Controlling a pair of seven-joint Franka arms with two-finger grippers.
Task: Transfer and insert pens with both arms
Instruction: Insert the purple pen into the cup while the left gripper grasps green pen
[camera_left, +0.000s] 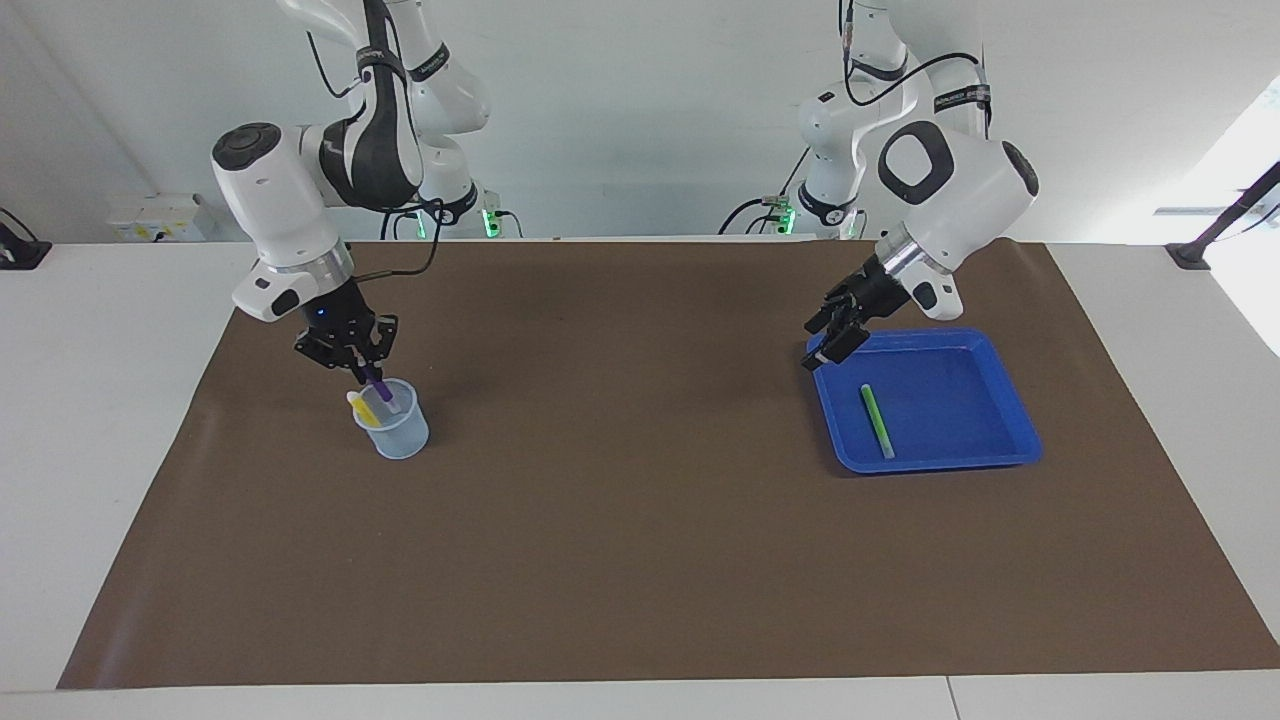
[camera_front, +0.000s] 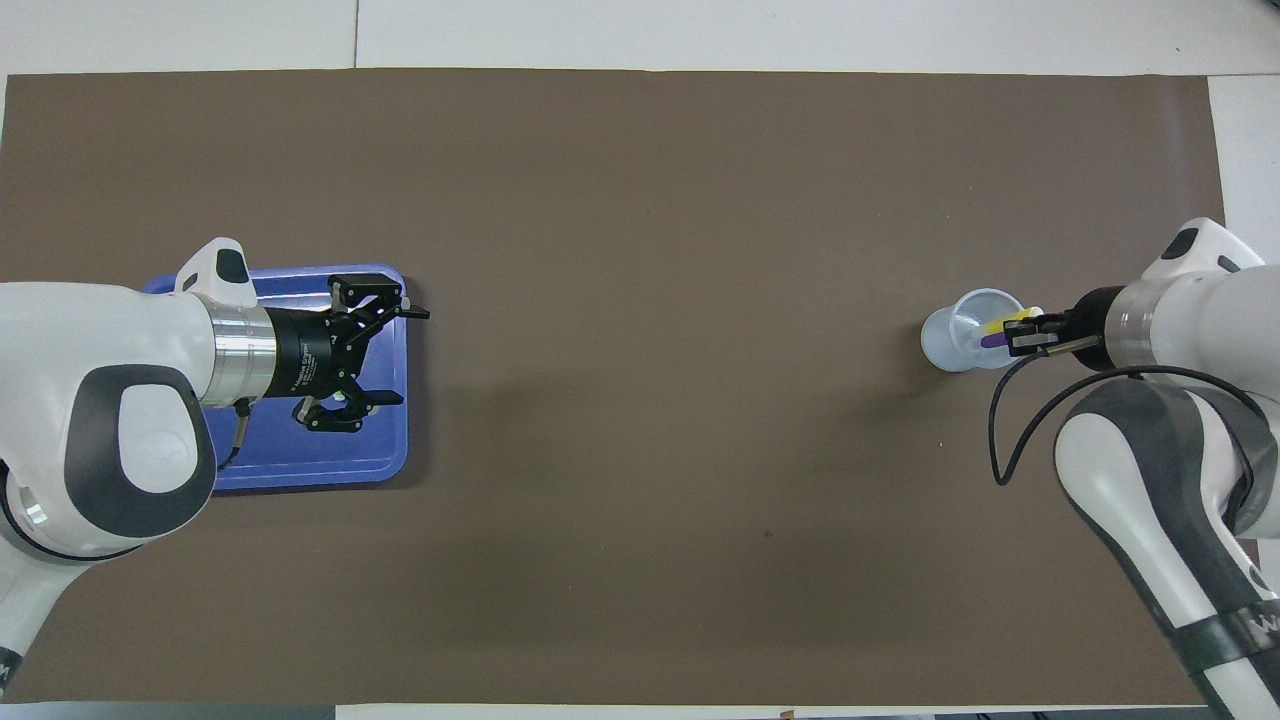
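Bright, even indoor light. Strong white glare blows out the facing view's edge at three o'clock. Soft, faint shadows lie on the matte brown mat (camera_left: 640, 520) under both arms. Focus sharp throughout.
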